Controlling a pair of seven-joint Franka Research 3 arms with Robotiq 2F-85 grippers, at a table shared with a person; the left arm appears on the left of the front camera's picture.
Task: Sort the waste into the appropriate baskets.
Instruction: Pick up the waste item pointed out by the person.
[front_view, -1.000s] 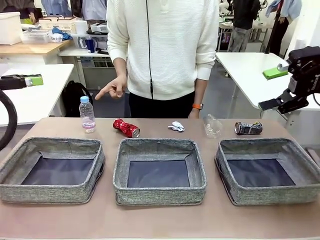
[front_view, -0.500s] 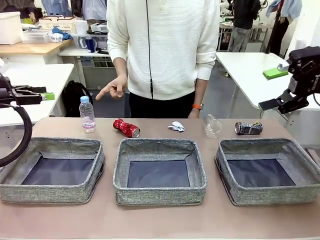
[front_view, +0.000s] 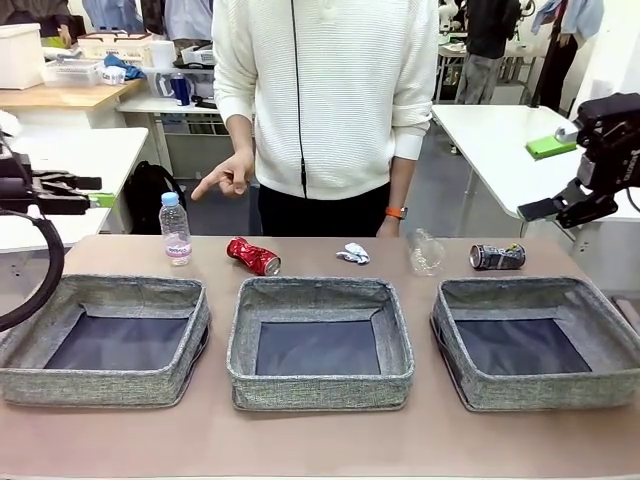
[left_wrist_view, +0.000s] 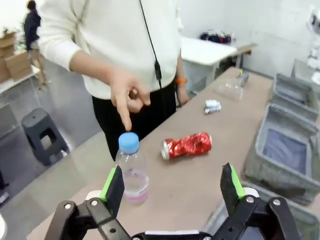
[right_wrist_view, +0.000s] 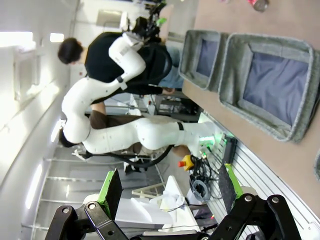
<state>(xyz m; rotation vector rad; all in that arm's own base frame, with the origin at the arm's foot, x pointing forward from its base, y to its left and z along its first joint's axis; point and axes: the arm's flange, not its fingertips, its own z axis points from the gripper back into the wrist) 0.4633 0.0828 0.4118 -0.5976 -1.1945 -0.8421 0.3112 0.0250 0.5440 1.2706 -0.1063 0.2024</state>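
— Starting at the near side of the brown table, what sits there?
— 3 low rectangular grey woven-fabric baskets in a line: the left basket, the middle basket and the right basket. Each shows its dark bottom.
— And the waste?
— Just beyond the baskets, in a row along the far edge. From the left: an upright clear bottle with pink label and blue cap, a crushed red can on its side, a small white paper wad, a clear label-less bottle, and a dark blue can lying down.
— The grippers?
— The left gripper hovers off the table's left end, fingers spread wide, nothing between them. The right gripper hangs raised past the right end, equally wide apart and holding nothing.
— Farther back?
— A person in a white sweater stands at the far side. 1 hand points a finger down toward the capped bottle.
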